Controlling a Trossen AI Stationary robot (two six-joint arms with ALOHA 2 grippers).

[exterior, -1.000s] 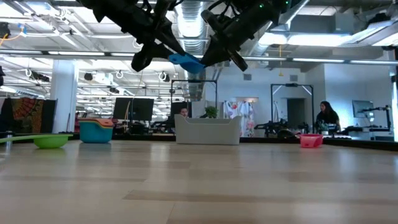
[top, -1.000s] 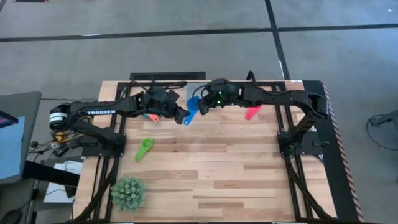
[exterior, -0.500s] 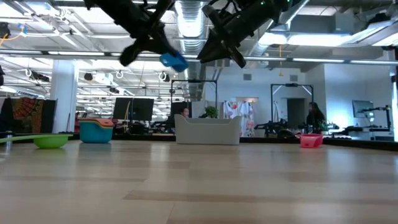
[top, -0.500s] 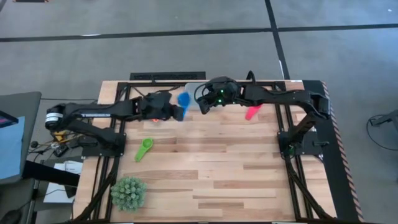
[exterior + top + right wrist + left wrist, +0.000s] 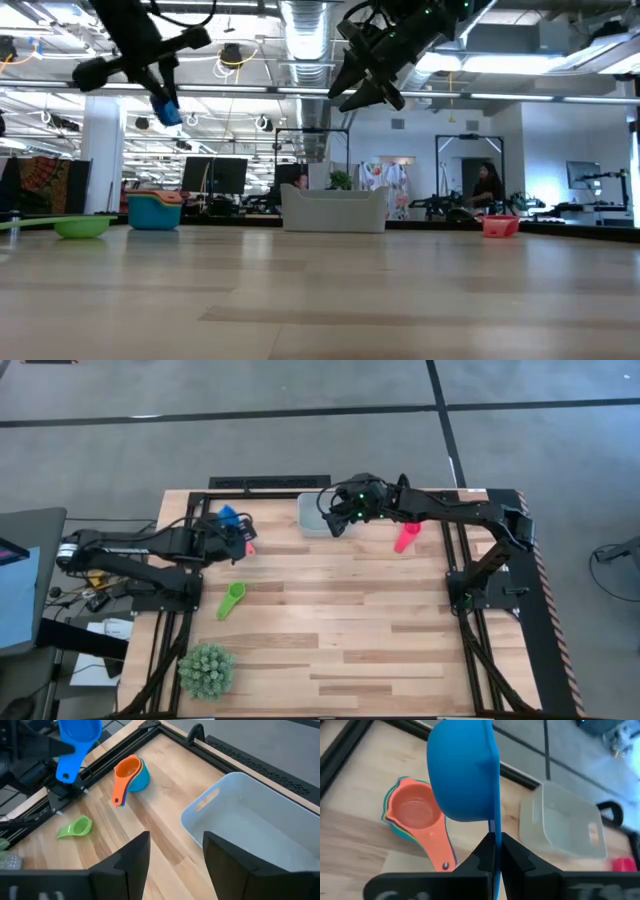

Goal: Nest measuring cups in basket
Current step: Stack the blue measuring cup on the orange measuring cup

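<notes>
Blue cup (image 5: 462,775) clamped by handle in left end effector (image 5: 495,851) (bowl outward); right end effector (image 5: 172,855) apart.

Basket (image 5: 312,515) at table's (image 5: 340,650) far edge; plant (image 5: 206,669) near-left.

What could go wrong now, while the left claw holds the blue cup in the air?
1. The left claw pinches only the thin handle of the blue cup, so the cup may twist or slip.
2. The stack lies below; a drop could knock it.
3. The basket sits under the open right claw; the arms might collide there.
</notes>
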